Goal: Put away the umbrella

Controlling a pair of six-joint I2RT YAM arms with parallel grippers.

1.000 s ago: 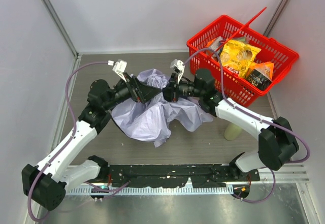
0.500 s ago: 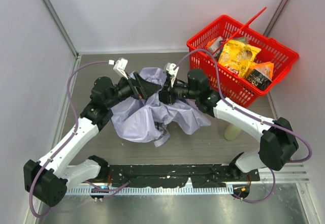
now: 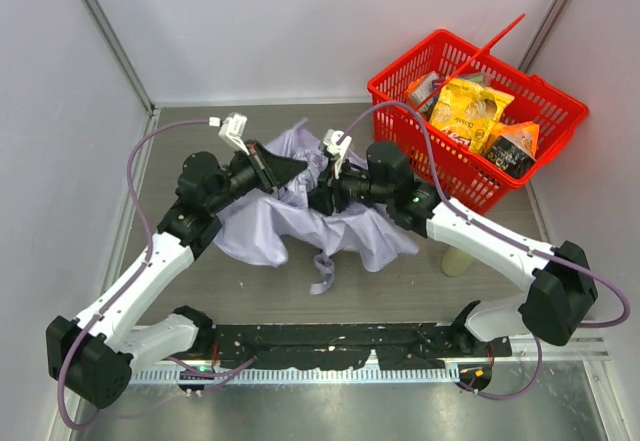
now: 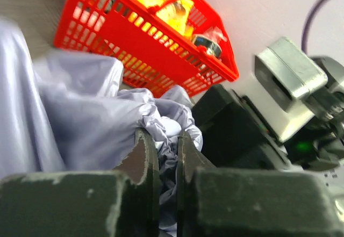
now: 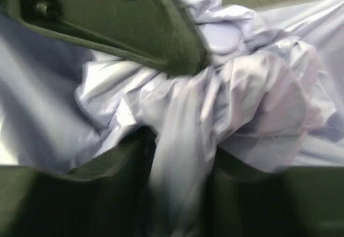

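The umbrella [image 3: 262, 223] is a crumpled heap of pale lavender fabric in the middle of the table, with a strap end [image 3: 322, 276] trailing toward the near edge. My left gripper [image 3: 298, 167] comes in from the left and is shut on a bunched fold of the fabric [image 4: 167, 140]. My right gripper [image 3: 322, 199] meets it from the right, partly open around another thick fold [image 5: 180, 156]. The two grippers are almost touching. The umbrella's shaft and handle are hidden under the cloth.
A red basket [image 3: 520, 146] with snack packs stands at the back right, close behind the right arm, and also appears behind the fabric as the red basket [image 4: 107, 38]. A pale cylinder [image 3: 458, 259] stands by the right forearm. Walls close in on both sides.
The left gripper has closed on the fabric. Both grippers have barely moved, and the cloth has gathered up between them, leaving the strap end hanging out at the front.
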